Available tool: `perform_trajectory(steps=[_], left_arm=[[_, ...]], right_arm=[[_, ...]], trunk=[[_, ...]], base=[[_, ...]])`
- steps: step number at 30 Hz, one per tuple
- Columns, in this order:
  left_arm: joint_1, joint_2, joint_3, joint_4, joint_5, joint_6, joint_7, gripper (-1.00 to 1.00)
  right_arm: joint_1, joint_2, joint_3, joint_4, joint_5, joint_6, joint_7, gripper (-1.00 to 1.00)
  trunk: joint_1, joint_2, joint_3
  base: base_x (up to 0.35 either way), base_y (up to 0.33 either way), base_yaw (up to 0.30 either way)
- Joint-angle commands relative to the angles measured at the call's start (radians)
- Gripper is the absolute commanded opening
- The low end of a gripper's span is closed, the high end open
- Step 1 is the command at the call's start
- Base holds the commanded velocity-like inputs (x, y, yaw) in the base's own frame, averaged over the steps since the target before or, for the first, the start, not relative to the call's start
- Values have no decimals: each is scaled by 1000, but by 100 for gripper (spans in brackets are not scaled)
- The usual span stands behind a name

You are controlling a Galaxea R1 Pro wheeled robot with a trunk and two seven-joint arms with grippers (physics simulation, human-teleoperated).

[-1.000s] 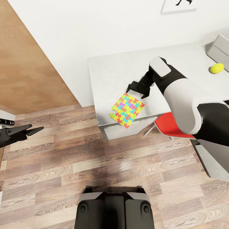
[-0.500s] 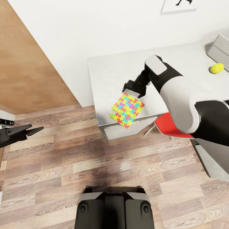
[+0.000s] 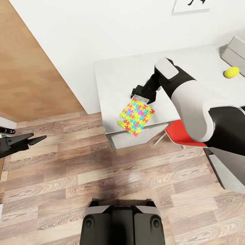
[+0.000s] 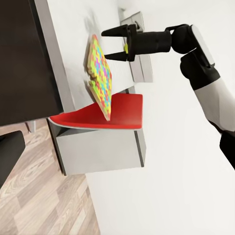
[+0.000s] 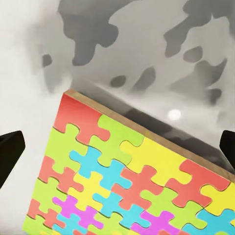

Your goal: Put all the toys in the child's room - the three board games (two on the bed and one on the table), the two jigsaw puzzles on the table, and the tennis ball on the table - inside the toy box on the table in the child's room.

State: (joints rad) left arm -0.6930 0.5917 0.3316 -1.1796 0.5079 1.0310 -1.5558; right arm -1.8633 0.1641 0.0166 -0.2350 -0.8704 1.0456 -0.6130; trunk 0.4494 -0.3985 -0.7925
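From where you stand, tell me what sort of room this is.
Likely a child's room or playroom: a colourful jigsaw puzzle on a pale desk, a tennis ball further along, a red chair tucked under, wood-plank floor.

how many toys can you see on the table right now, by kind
jigsaw puzzles: 1, at the table's near edge, by the open right tool
tennis ball: 1
board games: 0
total: 2
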Motion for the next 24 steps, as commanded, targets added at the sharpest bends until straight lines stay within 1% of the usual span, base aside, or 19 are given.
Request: perform_trajectory(steps=[1, 10, 24], left_arm=[[0, 0, 0, 0, 0, 11, -4, 100], [0, 1, 0, 0, 1, 11, -4, 100], [1, 2, 1, 0, 1, 11, -4, 100]], right_arm=[[0, 0, 2, 1, -10, 2, -10, 100], [0, 0, 2, 9, -10, 2, -10, 100], [7, 0, 2, 9, -10, 2, -10, 100]], trunk=[[1, -2, -1], [1, -2, -1], [1, -2, -1]], base=[[-4, 0, 0], [-1, 43, 0], [0, 11, 0]])
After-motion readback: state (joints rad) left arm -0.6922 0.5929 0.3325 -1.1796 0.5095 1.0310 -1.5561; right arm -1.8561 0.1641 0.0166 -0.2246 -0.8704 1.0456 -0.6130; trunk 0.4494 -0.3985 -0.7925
